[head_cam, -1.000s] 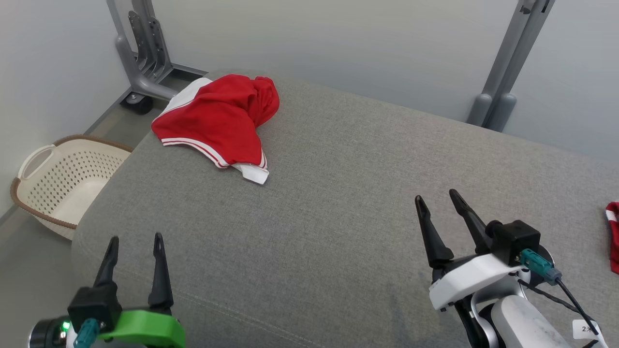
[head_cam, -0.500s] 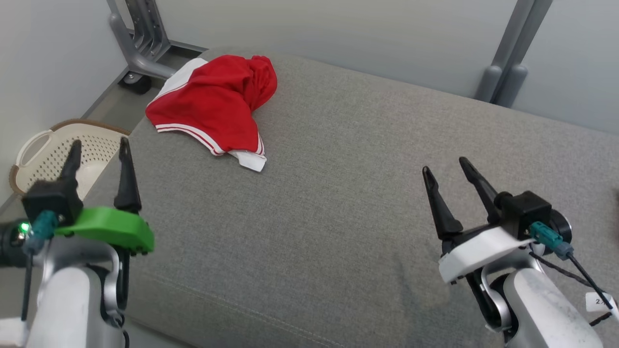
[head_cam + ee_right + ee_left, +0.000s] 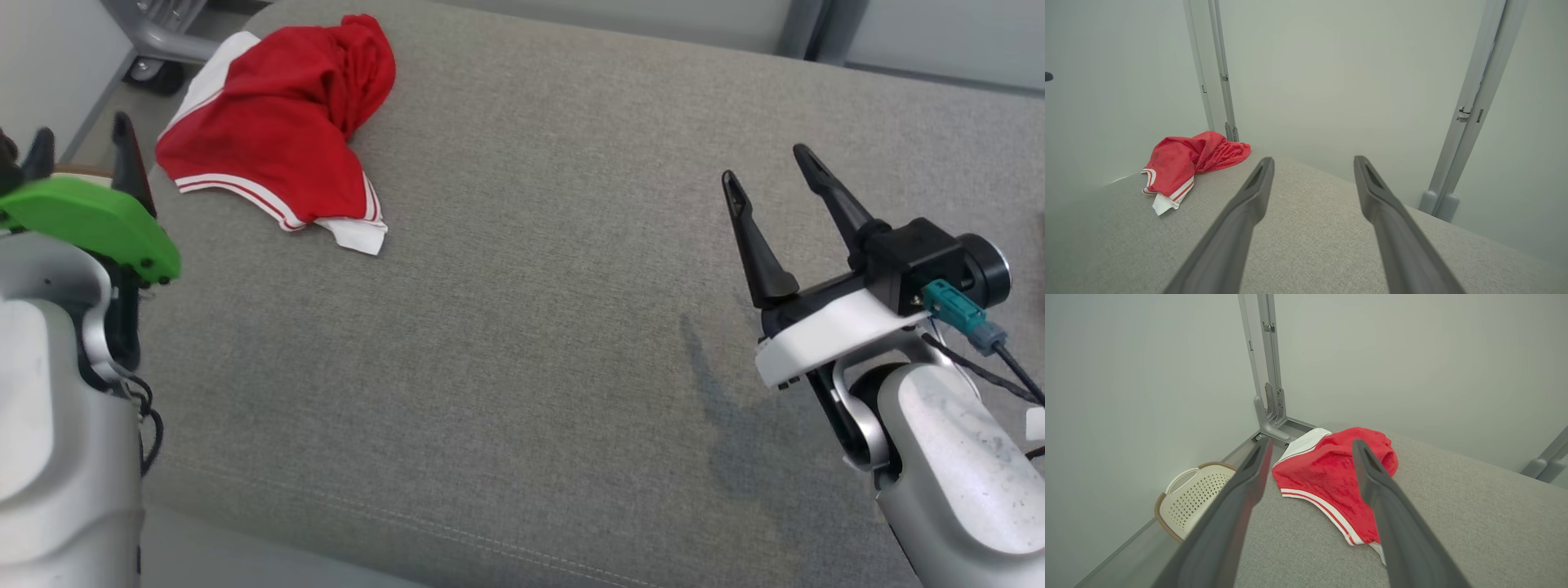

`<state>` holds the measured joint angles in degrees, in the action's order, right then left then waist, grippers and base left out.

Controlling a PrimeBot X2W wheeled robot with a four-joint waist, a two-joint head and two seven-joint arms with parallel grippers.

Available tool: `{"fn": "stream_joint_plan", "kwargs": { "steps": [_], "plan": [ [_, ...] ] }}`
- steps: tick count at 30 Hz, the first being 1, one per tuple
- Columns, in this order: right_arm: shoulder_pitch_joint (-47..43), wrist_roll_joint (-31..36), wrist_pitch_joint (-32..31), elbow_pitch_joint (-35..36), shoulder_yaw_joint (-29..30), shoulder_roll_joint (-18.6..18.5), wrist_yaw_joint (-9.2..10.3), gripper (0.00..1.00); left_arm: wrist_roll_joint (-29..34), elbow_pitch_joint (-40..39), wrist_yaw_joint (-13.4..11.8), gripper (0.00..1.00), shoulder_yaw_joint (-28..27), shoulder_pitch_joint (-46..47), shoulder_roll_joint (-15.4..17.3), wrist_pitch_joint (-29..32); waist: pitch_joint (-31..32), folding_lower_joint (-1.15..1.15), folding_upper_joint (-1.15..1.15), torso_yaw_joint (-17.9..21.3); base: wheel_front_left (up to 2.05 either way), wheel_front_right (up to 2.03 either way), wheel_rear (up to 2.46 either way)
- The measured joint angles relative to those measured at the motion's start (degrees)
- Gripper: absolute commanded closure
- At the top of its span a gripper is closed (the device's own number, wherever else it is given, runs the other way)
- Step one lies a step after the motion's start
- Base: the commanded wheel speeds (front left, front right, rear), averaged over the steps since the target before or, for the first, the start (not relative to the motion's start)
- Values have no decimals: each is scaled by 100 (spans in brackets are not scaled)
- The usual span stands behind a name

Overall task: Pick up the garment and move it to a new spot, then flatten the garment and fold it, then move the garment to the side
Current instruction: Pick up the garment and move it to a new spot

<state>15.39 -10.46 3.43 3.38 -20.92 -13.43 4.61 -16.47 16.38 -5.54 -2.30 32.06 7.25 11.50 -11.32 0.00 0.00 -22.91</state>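
Note:
The garment (image 3: 273,139) is a crumpled red piece with white trim and stripes, lying at the far left corner of the grey cushion (image 3: 522,327). It also appears in the left wrist view (image 3: 1327,473) and the right wrist view (image 3: 1184,163). My left gripper (image 3: 80,135) hovers at the cushion's left edge, just left of the garment, open and holding nothing. Over the right side of the cushion my right gripper (image 3: 767,167) is raised, open and empty, far from the garment.
A cream perforated laundry basket (image 3: 1188,496) stands on the floor left of the cushion. Grey metal stand posts (image 3: 1267,375) rise behind the cushion's far left corner, and another post (image 3: 1474,110) rises at the far right. Pale walls close in behind.
The head camera has tilted down and shifted, so the garment sits higher left in the picture. My left gripper has risen and moved up toward the garment's left side. Both grippers stay open.

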Motion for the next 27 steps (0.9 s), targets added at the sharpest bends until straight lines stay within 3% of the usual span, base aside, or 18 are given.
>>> {"fn": "stream_joint_plan", "kwargs": {
  "steps": [12,27],
  "plan": [
    [764,158,-349,482,24,-191,-78,0,-181,692,-53,0,-438,1238,313,672,-918,0,0,585,0,0,0],
    [1261,355,-508,767,229,-444,-116,0,-460,1429,-105,0,-878,2058,314,887,-2040,1,0,1148,0,0,0]
  ]
}}
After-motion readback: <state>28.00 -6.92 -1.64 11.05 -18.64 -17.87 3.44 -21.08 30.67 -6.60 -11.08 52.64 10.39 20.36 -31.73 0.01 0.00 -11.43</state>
